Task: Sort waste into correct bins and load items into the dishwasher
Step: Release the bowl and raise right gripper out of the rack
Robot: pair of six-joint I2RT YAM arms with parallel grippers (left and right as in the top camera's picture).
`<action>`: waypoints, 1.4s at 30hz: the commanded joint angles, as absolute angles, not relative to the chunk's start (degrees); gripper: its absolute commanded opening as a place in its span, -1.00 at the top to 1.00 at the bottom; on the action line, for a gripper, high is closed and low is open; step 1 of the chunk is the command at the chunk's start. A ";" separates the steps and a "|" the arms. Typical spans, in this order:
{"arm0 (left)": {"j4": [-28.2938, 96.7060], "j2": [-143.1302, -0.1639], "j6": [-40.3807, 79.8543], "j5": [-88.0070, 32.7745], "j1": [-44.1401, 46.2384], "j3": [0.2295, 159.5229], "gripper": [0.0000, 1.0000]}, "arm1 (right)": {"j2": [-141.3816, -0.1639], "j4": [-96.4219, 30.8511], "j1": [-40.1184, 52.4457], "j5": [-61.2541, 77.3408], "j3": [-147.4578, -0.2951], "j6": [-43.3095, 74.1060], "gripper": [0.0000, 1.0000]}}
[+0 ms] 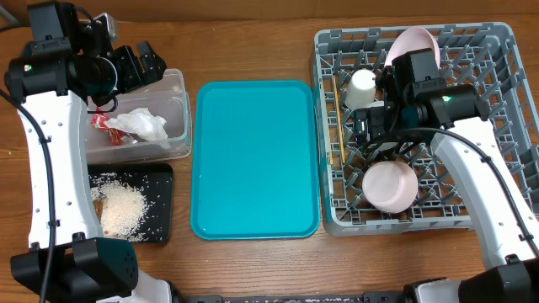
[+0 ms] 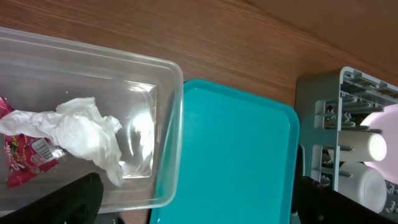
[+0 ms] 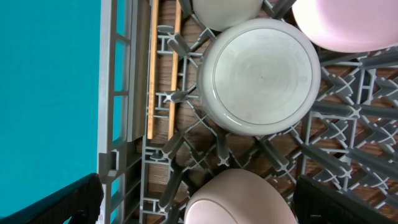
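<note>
Right claw point(image 1: 379, 135) hangs wide open over our greyish-white bowl point(image 3: 260, 74) in the grey dish rack point(image 1: 497, 50); left claw point(image 1: 141, 61) gapes empty above the clear tub point(image 1: 184, 109) on our wood-grain counter point(image 1: 253, 50).

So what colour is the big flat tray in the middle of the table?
The large flat rectangular plastic tray is plain teal, best seen overhead.

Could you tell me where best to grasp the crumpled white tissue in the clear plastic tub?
Probably pinch the crumpled white tissue at its bunched middle, down from above: the clear plastic tub's tall walls block side approaches, and that spot stays clear of the shiny red wrapper at one end.
</note>
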State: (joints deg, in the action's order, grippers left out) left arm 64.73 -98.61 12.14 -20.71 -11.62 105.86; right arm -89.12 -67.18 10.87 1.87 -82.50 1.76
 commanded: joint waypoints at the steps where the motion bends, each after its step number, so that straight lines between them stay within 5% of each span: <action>1: 64.49 -98.72 13.32 -20.14 -11.60 106.87 -1.00 | -89.03 -67.11 10.87 0.93 -83.85 1.98 -1.00; 16: 64.49 -98.72 13.32 -20.14 -11.60 106.87 -1.00 | -85.80 -67.13 10.98 0.93 -83.64 1.98 -1.00; 42: 64.49 -98.72 13.32 -20.14 -11.60 106.87 -1.00 | -38.09 -67.20 11.35 0.93 -83.64 1.98 -1.00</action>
State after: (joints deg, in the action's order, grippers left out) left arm 64.71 -98.59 12.16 -20.71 -11.64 105.86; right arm -41.71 -67.29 10.92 1.21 -82.52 1.76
